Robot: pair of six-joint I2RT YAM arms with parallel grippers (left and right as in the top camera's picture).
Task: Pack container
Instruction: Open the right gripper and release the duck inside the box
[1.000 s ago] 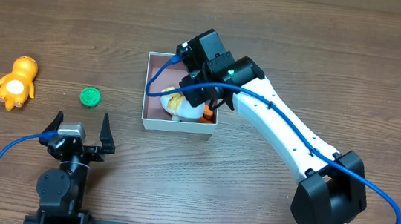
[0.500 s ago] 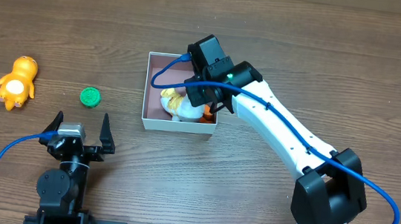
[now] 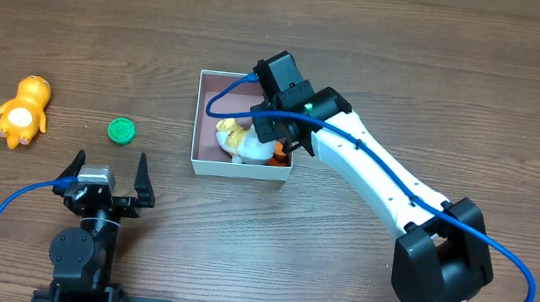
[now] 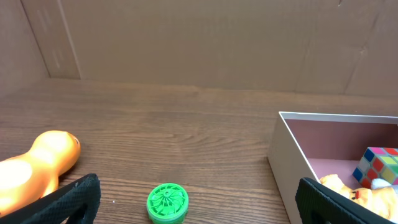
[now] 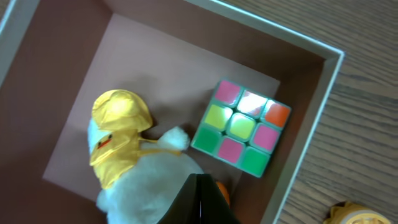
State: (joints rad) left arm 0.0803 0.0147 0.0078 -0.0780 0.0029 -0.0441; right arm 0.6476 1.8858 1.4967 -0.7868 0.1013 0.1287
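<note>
The container [image 3: 238, 171] is a square white-walled box with a pinkish-brown floor at mid table. It also shows in the right wrist view [image 5: 267, 28] and the left wrist view [image 4: 292, 155]. Inside lie a white plush duck with a yellow hat [image 5: 124, 155] and a colour cube [image 5: 242, 127]. My right gripper [image 5: 199, 199] is shut and empty, hanging over the box just above the plush; in the overhead view [image 3: 283, 122] it covers the box's right side. My left gripper [image 3: 106, 179] is open and empty near the front edge, left of the box.
A green round cap [image 3: 121, 131] lies left of the box, between my left fingers in the left wrist view [image 4: 167, 203]. An orange toy figure [image 3: 21, 111] lies at the far left. A yellow thing [image 5: 354, 214] shows just outside the box's wall.
My right gripper has shifted slightly to the right over the box. The left arm and the toys on the table have not moved.
</note>
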